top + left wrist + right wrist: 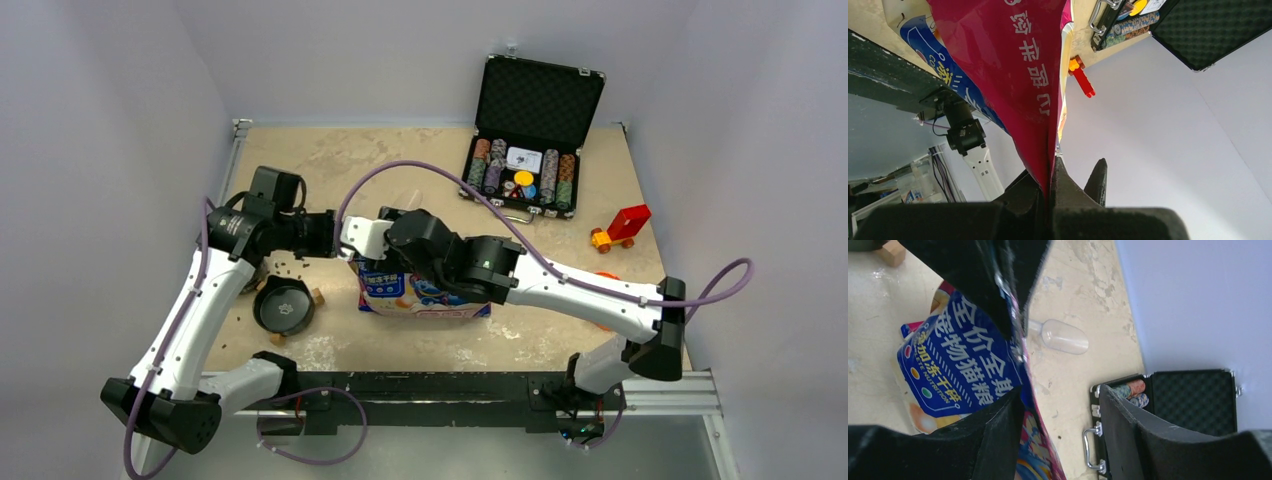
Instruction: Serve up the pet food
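Pet food pellets (pixel 290 264) lie loose on the desk (pixel 300 160) just far of the bowl (pixel 284 307); left end effector (pixel 1050 172) pinches the bag (pixel 425 297) tight by its rim, right end effector (pixel 1060 390) gapes, seemingly holding nothing, so the one-sided hold may sag and spill more outside the bowl.

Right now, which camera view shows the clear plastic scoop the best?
The right wrist view. There the scoop lies on the table close and sharp, only its handle end hidden behind the bag. The top external view gives at most a faint clear shape beyond the arms. The left wrist view does not show it.
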Action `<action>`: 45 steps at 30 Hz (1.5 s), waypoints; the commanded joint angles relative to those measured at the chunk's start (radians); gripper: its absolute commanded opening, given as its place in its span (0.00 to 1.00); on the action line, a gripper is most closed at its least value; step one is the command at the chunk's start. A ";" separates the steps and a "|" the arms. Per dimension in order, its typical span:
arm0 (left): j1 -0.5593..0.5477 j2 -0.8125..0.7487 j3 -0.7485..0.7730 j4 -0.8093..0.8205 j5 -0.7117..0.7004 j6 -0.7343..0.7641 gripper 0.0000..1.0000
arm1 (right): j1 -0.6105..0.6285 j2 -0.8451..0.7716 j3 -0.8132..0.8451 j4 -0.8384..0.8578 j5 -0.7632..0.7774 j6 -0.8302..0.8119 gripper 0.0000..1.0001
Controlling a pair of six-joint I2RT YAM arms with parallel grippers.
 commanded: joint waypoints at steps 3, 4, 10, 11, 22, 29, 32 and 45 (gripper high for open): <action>0.024 -0.054 0.044 0.029 0.033 0.010 0.00 | 0.053 0.046 0.088 0.143 0.064 -0.084 0.53; 0.023 -0.056 0.044 0.030 0.034 0.006 0.00 | 0.061 0.056 0.093 0.151 0.078 -0.088 0.50; 0.022 -0.063 0.041 0.034 0.030 0.000 0.00 | 0.078 0.058 0.078 0.200 0.182 -0.080 0.00; 0.022 -0.065 0.040 0.032 0.029 -0.002 0.00 | 0.078 0.051 0.069 0.198 0.198 -0.080 0.00; 0.022 -0.087 0.013 0.051 0.011 -0.036 0.00 | 0.058 0.019 0.040 0.172 0.255 -0.016 0.17; 0.022 -0.092 -0.012 0.074 0.018 -0.057 0.00 | 0.017 0.007 -0.019 0.188 0.252 -0.054 0.18; 0.023 -0.094 -0.001 0.058 0.015 -0.043 0.00 | 0.009 0.000 -0.004 0.130 0.245 -0.017 0.00; 0.024 -0.141 -0.041 0.069 -0.008 -0.073 0.00 | -0.051 -0.106 -0.044 -0.032 0.100 0.112 0.05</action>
